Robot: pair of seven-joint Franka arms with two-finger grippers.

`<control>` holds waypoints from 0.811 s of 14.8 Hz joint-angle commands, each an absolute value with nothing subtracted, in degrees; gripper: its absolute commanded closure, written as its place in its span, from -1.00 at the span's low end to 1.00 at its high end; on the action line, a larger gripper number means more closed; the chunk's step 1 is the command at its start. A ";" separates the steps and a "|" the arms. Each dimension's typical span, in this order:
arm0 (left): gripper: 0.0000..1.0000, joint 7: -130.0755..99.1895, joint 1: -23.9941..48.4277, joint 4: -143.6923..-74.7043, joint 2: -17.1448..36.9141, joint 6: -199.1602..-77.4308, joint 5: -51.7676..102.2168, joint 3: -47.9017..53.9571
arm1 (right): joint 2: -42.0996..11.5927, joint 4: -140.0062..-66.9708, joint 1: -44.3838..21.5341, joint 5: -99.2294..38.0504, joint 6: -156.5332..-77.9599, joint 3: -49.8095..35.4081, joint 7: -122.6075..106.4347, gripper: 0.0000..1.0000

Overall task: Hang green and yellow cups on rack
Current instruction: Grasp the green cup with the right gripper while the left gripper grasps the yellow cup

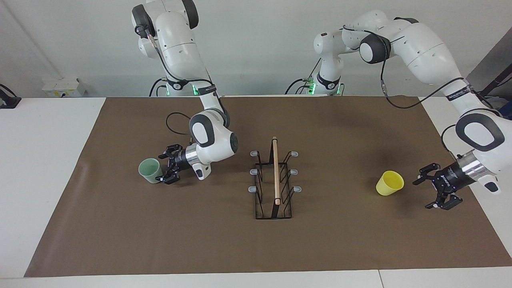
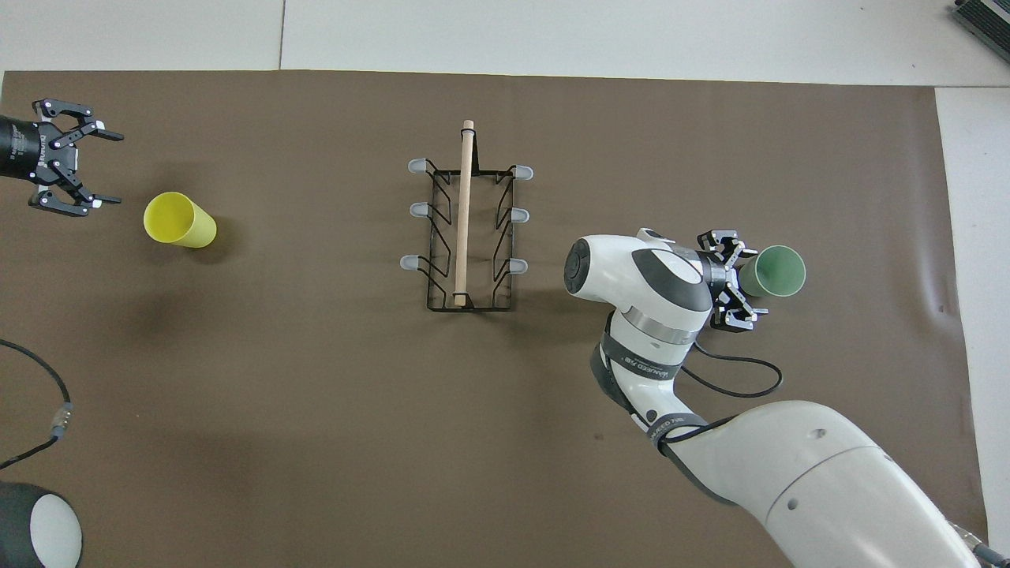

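The pale green cup (image 1: pixel 151 171) stands upright on the brown mat (image 1: pixel 200 240), mouth up, toward the right arm's end of the surface and roughly level with the middle of the rack. The right pincer (image 1: pixel 166 170) lies low and nearly horizontal just beside it, on the side that faces the rack, with its fingers spread wide and holding nothing. Their tips reach the cup's wall on either flank, so the cup sits at the mouth of the open pincer rather than inside it; whether a tip touches the wall cannot be told. The pincer's axis points straight at the cup, along the length of the surface and away from the rack.

The yellow cup (image 1: pixel 389 183) stands upright toward the left arm's end of the surface. The left pincer (image 1: pixel 430 188) is higher, pointing steeply down, also wide open and empty, but it is clearly apart from its cup, between the cup and the mat's short edge, slanting toward the cup and the rack.

The black wire rack (image 1: pixel 274 180) stands at the middle of the mat, its wooden rod running away from the robots, all six grey-tipped prongs bare.

Judging from this, the right arm is the closer to a grasp: a short push forward should bring the green cup between its fingers.
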State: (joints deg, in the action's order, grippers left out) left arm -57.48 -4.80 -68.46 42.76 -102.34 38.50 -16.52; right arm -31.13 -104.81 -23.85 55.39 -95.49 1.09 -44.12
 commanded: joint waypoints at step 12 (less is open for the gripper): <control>-1.00 -56.87 -1.94 -98.33 29.98 -112.93 52.54 -17.31 | -31.73 -107.93 -22.33 63.72 -96.68 0.88 -36.92 -0.96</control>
State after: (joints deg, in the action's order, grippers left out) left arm -58.34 -3.09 -91.42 33.84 -109.57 48.64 -16.76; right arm -31.77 -106.79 -23.31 61.52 -95.62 1.31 -38.89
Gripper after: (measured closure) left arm 0.000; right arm 0.004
